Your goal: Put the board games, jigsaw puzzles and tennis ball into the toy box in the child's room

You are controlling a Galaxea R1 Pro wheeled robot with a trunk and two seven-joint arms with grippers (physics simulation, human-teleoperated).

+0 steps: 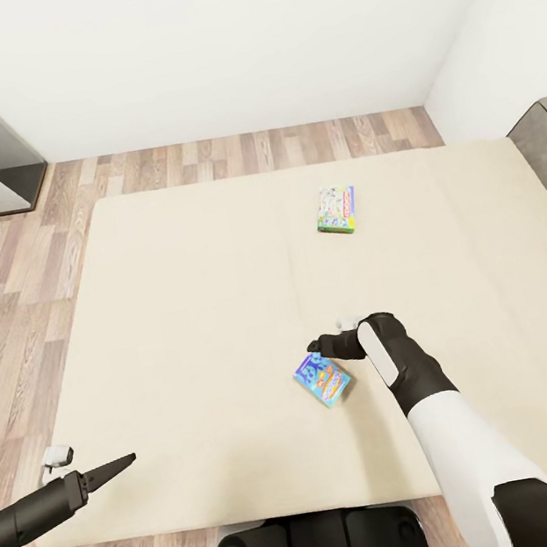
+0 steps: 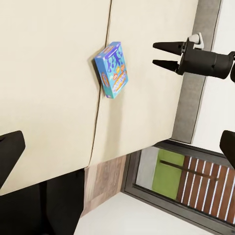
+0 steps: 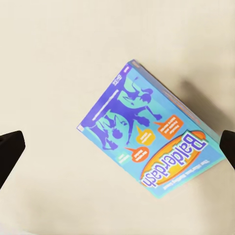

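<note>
Right gripper (image 1: 315,347), jaws spread and empty, hangs just above the blue-purple board game (image 1: 323,378) lying flat on the bed (image 1: 184,324), long axis diagonal to the jaws; left gripper (image 1: 119,465), also spread, is well apart.

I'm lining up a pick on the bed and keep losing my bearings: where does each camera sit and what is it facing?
Head view: on the head, looking down over the bed; shows the left hand, the right hand beside the Balderdash box, and a green-edged board game farther off.
Left wrist view: on the left arm, facing across the mattress at the right hand, which is open.
Right wrist view: on the right arm, looking down between its fingertips.
All three share the Balderdash box.
</note>
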